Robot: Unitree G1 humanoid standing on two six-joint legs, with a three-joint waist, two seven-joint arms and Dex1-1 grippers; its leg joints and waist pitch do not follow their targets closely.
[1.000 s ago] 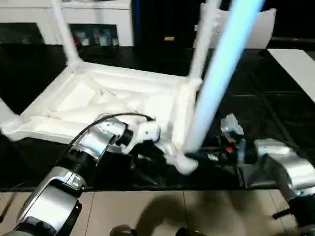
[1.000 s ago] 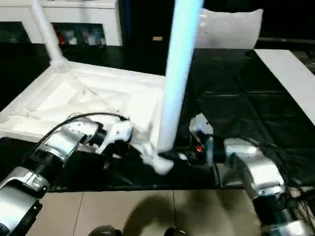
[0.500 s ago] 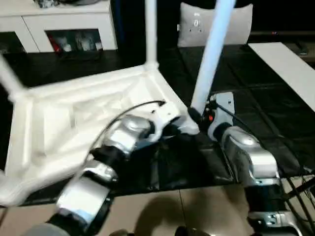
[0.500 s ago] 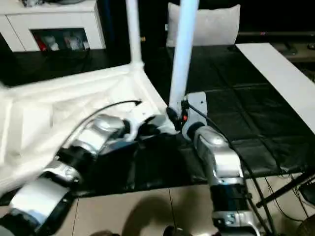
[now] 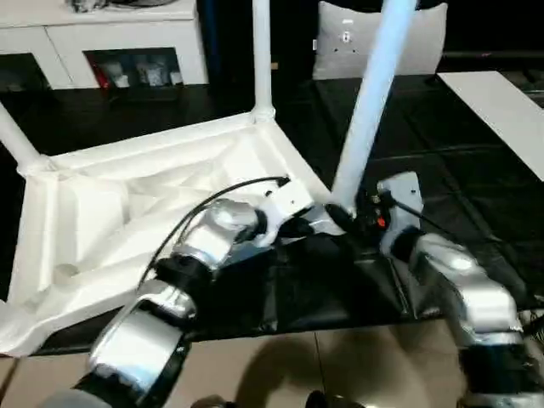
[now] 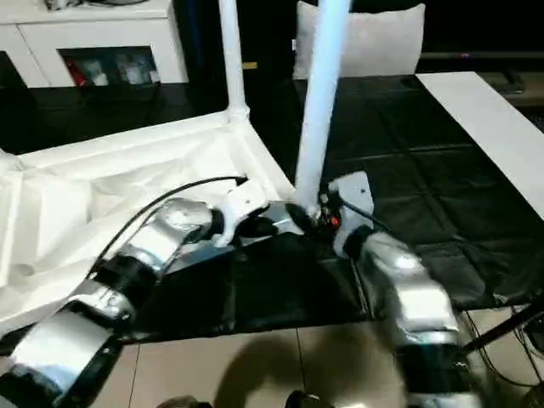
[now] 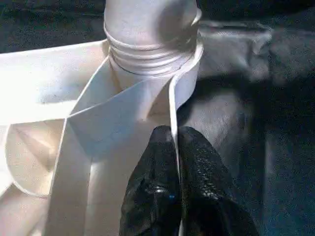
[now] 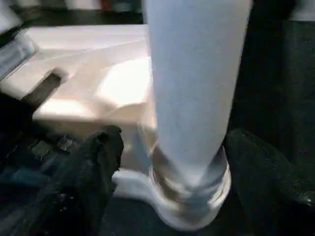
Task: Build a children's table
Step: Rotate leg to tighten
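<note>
The white table top lies upside down on the black mat, ribbed underside up. Three white legs stand in its corner sockets: a far one, one at the left and the near right leg. My left gripper is shut on the table top's thin rim right beside the near right socket. My right gripper is open at the base of the near right leg. One finger stands on each side of it, with a gap showing.
A white cabinet with glass doors stands at the back left, and a white cushion-like thing at the back. A flat white board lies on the right of the black mat. Tiled floor begins at the mat's near edge.
The camera has swung, so the whole picture shifted. My right forearm has swung outward to the right while its gripper stays at the leg's base. The left gripper keeps its hold on the rim.
</note>
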